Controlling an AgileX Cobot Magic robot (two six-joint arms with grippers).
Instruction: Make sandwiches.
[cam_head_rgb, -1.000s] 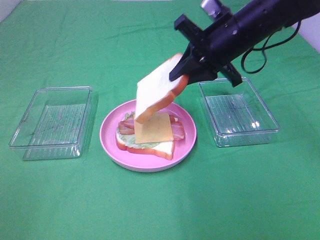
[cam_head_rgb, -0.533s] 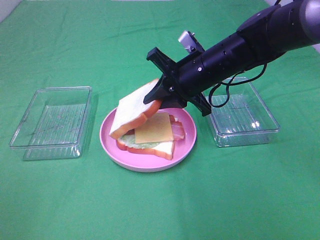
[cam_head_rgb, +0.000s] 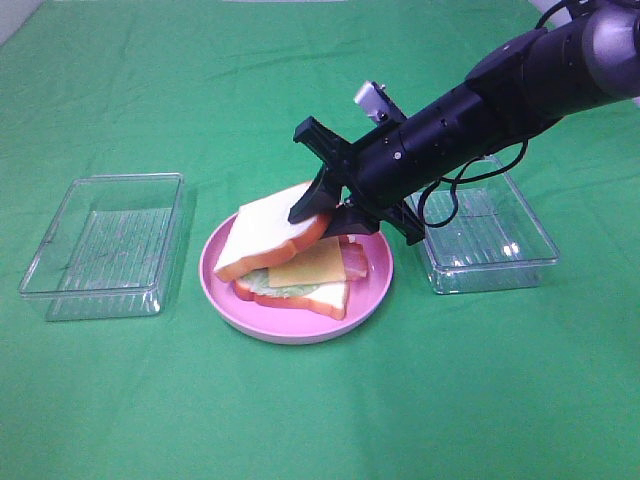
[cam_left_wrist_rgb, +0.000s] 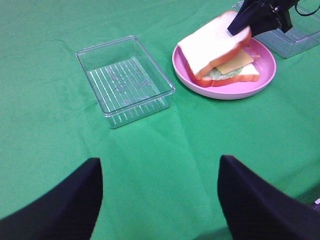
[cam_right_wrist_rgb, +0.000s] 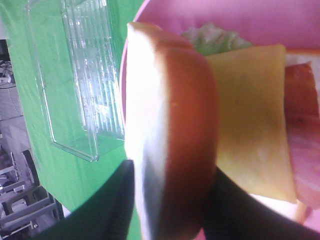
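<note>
On the pink plate (cam_head_rgb: 375, 290) the stack is nearly finished: the top bread slice (cam_head_rgb: 268, 232) is laid tilted over the cheese (cam_head_rgb: 310, 265), bacon (cam_head_rgb: 355, 262), lettuce (cam_head_rgb: 262, 284) and bottom slice (cam_head_rgb: 320, 296). The right claw (cam_head_rgb: 322, 215), reaching from two o'clock, is seen straddling the slice's edge; whether it is gripped cannot be told. Release and settling are left. The left claw (cam_left_wrist_rgb: 160, 200) is held part open, empty.

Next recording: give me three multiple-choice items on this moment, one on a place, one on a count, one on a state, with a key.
1. Where does the stacked toy sandwich filling sit?
A. in a clear tray
B. on the round pink plate
C. on the bare green cloth

2. How many clear ribbed plastic trays are on the cloth?
A. one
B. two
C. three

3. How does the top white bread slice with orange-brown crust lie?
A. flat and squared on the stack
B. tilted, one edge raised at the right gripper
C. upright in a tray

Key: B, the thin yellow cheese slice and layers rest on the round pink plate. B, left tray and right tray. B, the top bread slice slopes up toward the right gripper.
</note>
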